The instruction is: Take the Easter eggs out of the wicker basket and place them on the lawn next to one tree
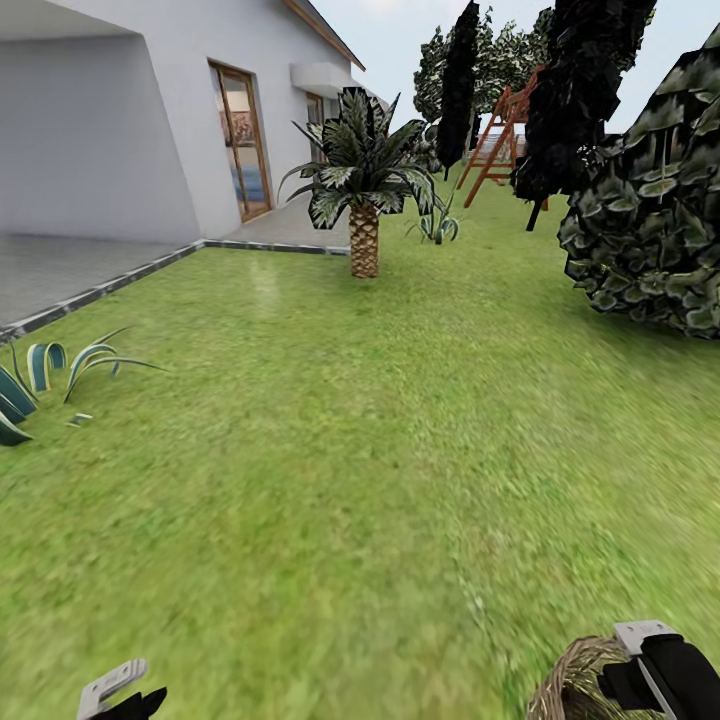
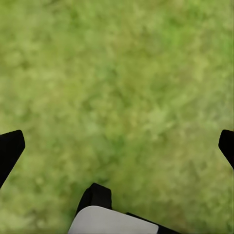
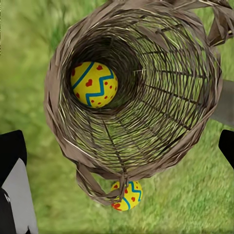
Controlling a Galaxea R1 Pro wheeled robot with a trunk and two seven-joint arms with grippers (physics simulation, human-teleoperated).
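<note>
- Head view: I look out over the lawn (image 1: 330, 480), which runs ahead to a white house (image 1: 150, 110) with grey paving (image 1: 60, 270) along the grass's far left edge. A palm (image 1: 363, 190) stands on the grass by the paving corner, and a dark leafy bush (image 1: 650, 230) sits at the lawn's right edge, with dark trees (image 1: 580, 90) and a red wooden frame (image 1: 500, 135) behind it
- At the near right edge I see the rim of the wicker basket (image 1: 572, 682), with my right gripper (image 1: 655, 675) just beside it; from here I cannot tell how that gripper stands. My left gripper (image 1: 120, 692) shows at the near left, over bare grass
- Left wrist view: the left gripper (image 2: 117, 146) has its fingers (image 2: 9, 151) spread wide apart, with nothing but grass between them
- Right wrist view: the right gripper (image 3: 119, 146) is spread wide too, looking straight into the basket's mouth. One egg (image 3: 93, 84) lies deep inside the basket. A second egg (image 3: 126, 195) lies on the grass outside, seen just past the basket's rim
</note>
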